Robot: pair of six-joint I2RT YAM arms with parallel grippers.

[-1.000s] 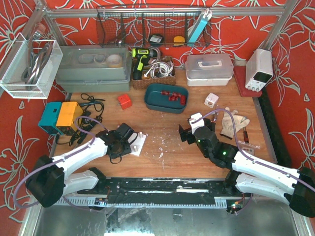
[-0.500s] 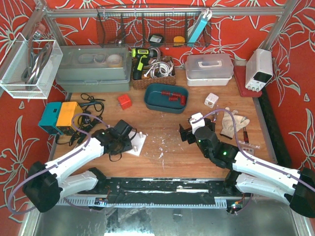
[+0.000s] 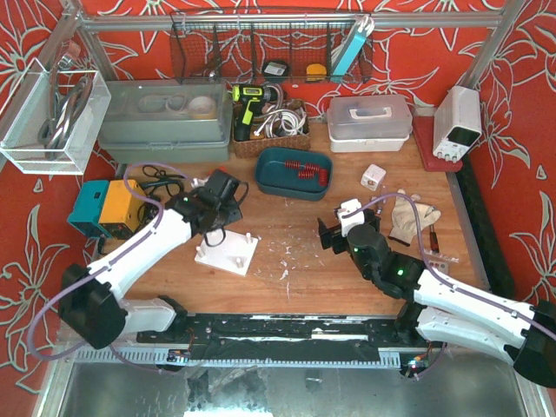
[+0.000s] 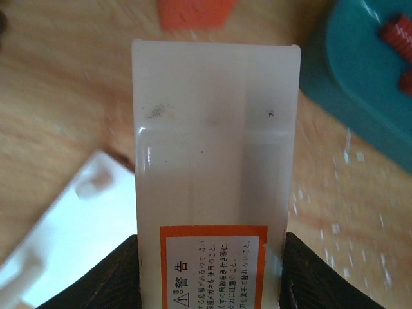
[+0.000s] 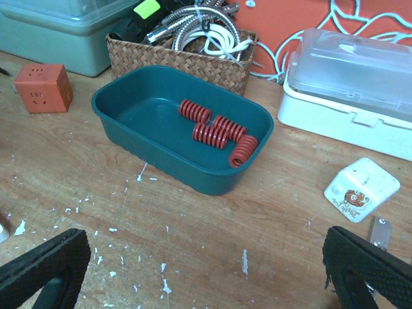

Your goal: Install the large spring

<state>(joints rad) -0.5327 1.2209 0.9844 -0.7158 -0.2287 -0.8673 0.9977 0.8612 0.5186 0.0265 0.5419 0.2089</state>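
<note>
Left pincer (image 4: 210, 264) pinched a white block (image 4: 215, 141) bearing an orange-framed Japanese warning label, above the wooden surface (image 3: 295, 239). A white peg plate (image 3: 228, 253) lay flat nearby. Farther right, four red springs (image 5: 219, 132) lay clustered inside the teal tray (image 5: 148, 122). Right pincer (image 5: 206, 273) stood spread wide, holding nothing, facing that tray.

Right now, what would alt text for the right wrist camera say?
A teal tray holding red springs sits on a wooden table, ahead of the open gripper. Behind it are a wicker basket and, rightward, a white lidded box; an orange cube sits left.
</note>
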